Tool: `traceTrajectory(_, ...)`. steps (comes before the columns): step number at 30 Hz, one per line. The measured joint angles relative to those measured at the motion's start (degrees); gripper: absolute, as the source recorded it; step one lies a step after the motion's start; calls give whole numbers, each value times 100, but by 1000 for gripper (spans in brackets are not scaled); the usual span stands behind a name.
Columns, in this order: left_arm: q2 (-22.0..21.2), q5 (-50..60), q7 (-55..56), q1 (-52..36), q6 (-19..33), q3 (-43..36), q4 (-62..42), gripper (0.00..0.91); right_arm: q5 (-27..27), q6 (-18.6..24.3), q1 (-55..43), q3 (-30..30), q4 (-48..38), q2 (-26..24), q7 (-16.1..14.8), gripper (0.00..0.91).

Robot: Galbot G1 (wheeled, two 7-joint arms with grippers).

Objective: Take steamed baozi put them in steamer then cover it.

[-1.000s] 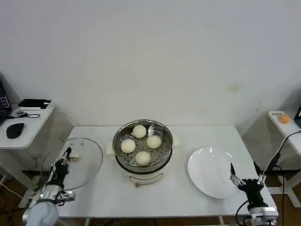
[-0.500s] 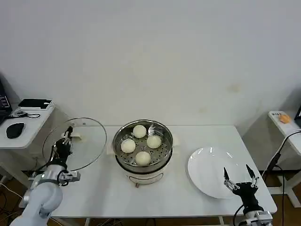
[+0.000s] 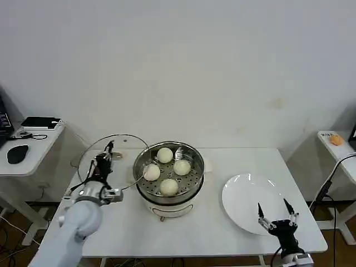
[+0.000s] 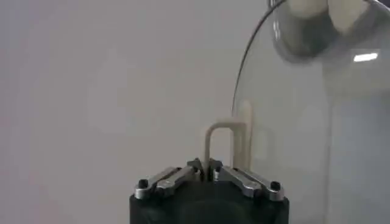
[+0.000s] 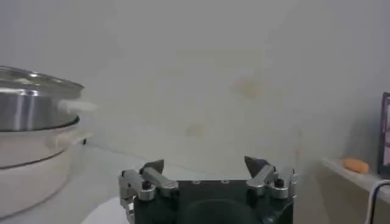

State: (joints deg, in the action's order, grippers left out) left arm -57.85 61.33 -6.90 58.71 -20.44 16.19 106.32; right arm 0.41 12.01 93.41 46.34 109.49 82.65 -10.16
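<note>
- Head view: We are seeing the left gripper (image 3: 104, 156) holding the cover (image 3: 113, 161) in the air, clamped tight on its pale handle (image 3: 109, 157), at the left of the steamer (image 3: 168, 173). The glass disc is hanging roughly level, its right rim overlapping the steamer's left rim.
- All four steamed baozi (image 3: 167, 170) are sitting on the perforated tray inside the uncovered steamer, which is resting at the middle of the white table (image 3: 222, 161).
- The right gripper (image 3: 276, 211) is hanging at the table's front right corner, its fingers spread wide and holding nothing, just at the near edge of the white plate (image 3: 250, 201).
- Left wrist view: We are looking along the left gripper (image 4: 205, 165), its fingers pressing together on the loop handle (image 4: 220, 143) of the cover (image 4: 304, 115); two buns are showing through the glass.
- Right wrist view: We are seeing the right gripper (image 5: 204, 162) gaping wide, empty, with the steamer (image 5: 33, 131) standing well apart on the table.
</note>
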Motion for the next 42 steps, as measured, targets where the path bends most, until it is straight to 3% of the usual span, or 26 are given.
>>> traceTrajectory(21, -1575, 1404, -832, -820, -310, -905, -448, 0, -406, 91, -12, -308, -197, 158, 23, 907)
traceTrajectory(42, -2108, 1690, -1015, -671, -297, -1252, -413, 0, -525, 121, -3, -446, -296, 178, 27, 907)
